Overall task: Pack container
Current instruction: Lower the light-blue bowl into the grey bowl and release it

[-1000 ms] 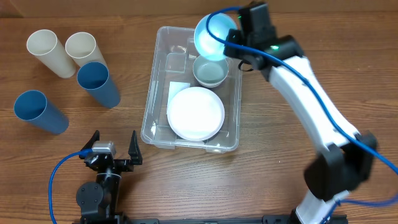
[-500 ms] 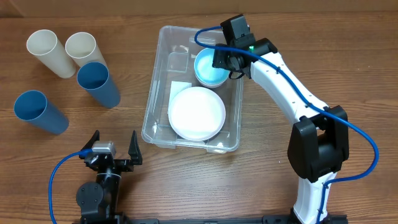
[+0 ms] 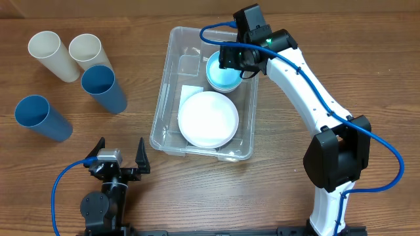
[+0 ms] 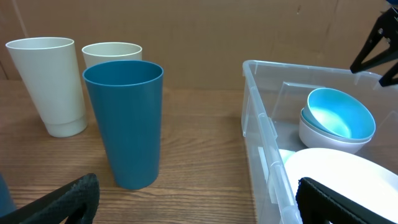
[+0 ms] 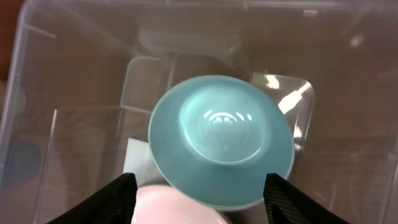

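Wooden table (image 3: 295, 39). Container (image 3: 159, 111) at centre, holds white plate (image 3: 208, 118) and blue bowl (image 3: 222, 71) nested in white bowl (image 4: 314, 132). Right gripper (image 5: 200, 198) above blue bowl, jaws apart, empty. Left gripper (image 3: 119, 156) parked near front edge, jaws apart. Four cups (image 3: 104, 88) outside container, likely left to pack.

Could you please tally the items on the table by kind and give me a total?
Cream tall plastic cups: 2
Blue tall plastic cups: 2
Round bowls: 2, the light blue bowl nested in the white bowl
White round plate: 1
Large clear plastic rectangular container: 1
Total: 8
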Controlling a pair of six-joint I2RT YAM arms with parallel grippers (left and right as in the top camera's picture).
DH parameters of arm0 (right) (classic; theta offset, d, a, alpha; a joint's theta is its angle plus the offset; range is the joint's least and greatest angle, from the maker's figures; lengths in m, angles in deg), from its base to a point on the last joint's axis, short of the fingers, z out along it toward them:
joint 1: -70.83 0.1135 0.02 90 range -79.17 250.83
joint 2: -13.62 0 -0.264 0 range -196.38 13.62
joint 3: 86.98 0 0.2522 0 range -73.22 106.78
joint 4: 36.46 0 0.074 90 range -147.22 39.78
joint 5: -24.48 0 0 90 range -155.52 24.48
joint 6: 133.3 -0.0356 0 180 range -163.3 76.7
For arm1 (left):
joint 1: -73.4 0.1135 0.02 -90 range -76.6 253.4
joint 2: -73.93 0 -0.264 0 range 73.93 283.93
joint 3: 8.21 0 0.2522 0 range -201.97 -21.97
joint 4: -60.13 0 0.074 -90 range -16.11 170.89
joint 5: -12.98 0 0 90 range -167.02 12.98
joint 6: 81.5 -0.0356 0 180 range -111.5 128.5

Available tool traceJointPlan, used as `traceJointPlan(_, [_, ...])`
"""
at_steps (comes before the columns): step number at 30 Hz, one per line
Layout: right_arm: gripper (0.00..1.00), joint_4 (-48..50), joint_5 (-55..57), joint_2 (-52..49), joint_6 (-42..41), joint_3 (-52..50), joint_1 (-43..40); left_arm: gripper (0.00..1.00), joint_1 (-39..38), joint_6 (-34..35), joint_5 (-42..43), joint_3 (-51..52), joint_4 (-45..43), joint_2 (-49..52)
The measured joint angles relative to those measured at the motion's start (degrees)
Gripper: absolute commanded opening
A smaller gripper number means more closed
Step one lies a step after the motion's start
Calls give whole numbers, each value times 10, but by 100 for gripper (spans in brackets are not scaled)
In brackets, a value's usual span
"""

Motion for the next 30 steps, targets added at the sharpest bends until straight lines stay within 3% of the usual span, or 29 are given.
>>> traceJointPlan(12, [65, 91, 20, -82, 55, 0, 0, 100, 0, 0, 0, 0, 0, 0])
traceJointPlan(30, [66, 65, 17, -105, 71, 0, 0, 100, 0, 0, 0, 0, 0, 0])
